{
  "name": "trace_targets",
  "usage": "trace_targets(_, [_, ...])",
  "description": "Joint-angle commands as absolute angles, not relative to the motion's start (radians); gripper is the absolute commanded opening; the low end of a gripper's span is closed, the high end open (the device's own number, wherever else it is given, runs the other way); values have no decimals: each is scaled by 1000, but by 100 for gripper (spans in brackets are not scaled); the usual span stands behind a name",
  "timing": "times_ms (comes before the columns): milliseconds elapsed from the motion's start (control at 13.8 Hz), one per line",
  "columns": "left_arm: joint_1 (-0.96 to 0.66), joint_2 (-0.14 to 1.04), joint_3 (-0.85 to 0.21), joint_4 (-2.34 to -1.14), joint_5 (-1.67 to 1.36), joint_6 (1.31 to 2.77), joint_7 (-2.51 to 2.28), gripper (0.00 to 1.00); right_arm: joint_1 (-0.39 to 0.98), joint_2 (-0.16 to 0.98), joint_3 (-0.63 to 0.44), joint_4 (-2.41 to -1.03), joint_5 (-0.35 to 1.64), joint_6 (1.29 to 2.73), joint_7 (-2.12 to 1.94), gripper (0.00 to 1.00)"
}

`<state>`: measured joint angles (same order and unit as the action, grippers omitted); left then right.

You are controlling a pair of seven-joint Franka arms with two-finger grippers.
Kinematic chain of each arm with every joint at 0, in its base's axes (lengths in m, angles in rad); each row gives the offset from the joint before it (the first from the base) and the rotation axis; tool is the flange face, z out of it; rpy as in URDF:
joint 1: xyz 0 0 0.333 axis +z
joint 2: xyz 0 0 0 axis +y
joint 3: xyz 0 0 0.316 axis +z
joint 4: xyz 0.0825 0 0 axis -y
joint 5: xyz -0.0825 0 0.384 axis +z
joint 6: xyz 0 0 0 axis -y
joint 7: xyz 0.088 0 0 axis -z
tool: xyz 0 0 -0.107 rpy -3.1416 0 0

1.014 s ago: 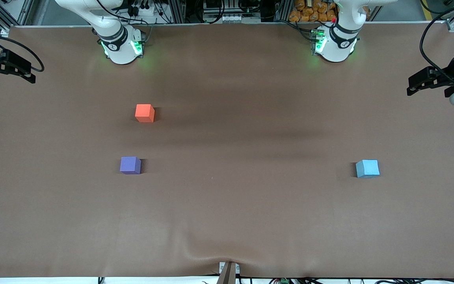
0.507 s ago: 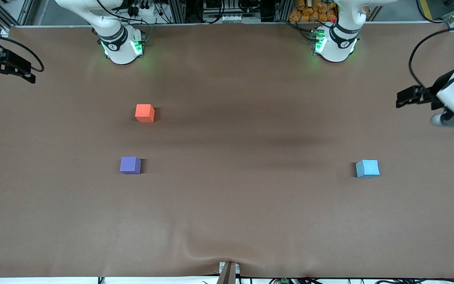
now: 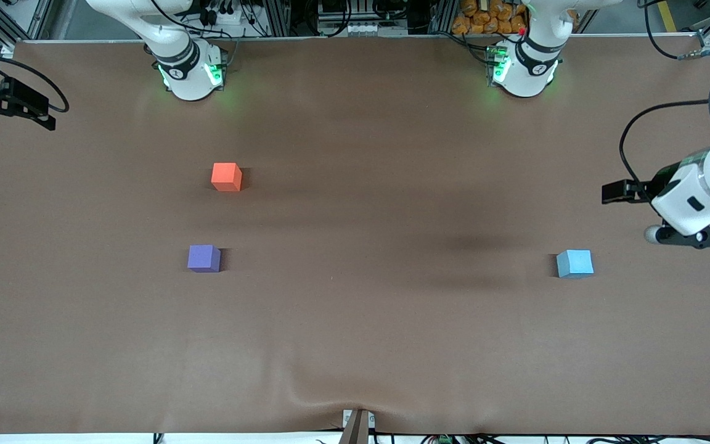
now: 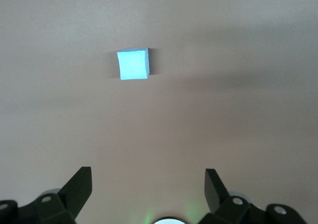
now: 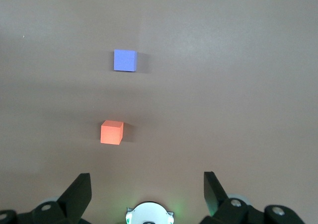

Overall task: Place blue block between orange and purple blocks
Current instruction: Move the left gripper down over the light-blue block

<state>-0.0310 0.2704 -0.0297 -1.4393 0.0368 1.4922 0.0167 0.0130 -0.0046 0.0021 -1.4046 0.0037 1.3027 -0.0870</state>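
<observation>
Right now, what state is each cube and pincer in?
Light sky-blue matte cube: flat on the table, untouched.
Orange-red matte cube: flat, untouched.
Violet-purple matte cube: flat, untouched, nearer the front camera than the orange-red one.
Left pincer: open, empty.
Right pincer: open, empty.

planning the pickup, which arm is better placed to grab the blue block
Left. The left gripper hangs open over the table's left-arm end, with the blue block lying free just ahead in its wrist view. The right gripper waits open high up at the table's other end, well away from the orange block and purple block.
</observation>
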Motion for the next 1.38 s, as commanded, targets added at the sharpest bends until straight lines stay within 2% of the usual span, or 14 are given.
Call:
trace_targets(0, [-23,304,-26,-1408,63,1541,23,100,2,6,6,-1381,8,1284,-95,100])
trace_targets(145, [-25,337,-21,-1410,77,1609,15,100,3,6,6,-1381,8,1284,-95,100])
trace_targets(507, [-32,483,-23,-1407,92,1626,8,100,2,6,6,-1381,8,1284,-95,100])
trace_targets(869, [-29,526,-26,-1445,94,1747,5,100,2,6,6,-1381,8,1281,-94,100])
trace_targets(1303, [40,496,-32,-1698,86,2127,15,100,2,6,8,-1381,8,1278,-95,100])
